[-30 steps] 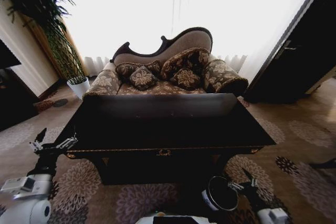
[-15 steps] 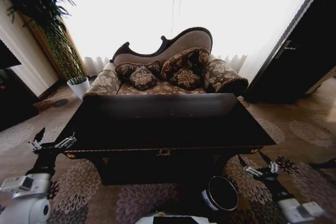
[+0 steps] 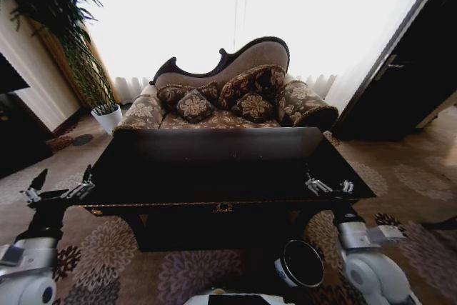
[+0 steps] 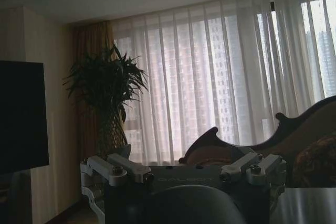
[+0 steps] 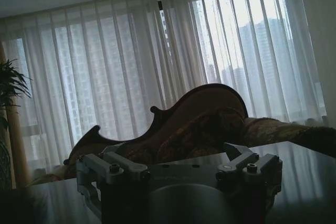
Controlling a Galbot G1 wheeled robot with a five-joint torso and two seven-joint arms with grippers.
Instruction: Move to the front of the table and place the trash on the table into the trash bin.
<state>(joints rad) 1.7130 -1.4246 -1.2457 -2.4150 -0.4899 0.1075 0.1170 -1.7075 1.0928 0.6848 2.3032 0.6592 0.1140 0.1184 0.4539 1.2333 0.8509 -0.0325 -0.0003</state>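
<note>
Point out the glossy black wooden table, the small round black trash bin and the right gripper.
Glossy black wooden table (image 3: 214,176): head view, bare top surface.
Small round black trash bin (image 3: 301,263): head view, dark inside of its opening.
Right gripper (image 3: 328,186): head view, midway between its open fingertips.
</note>
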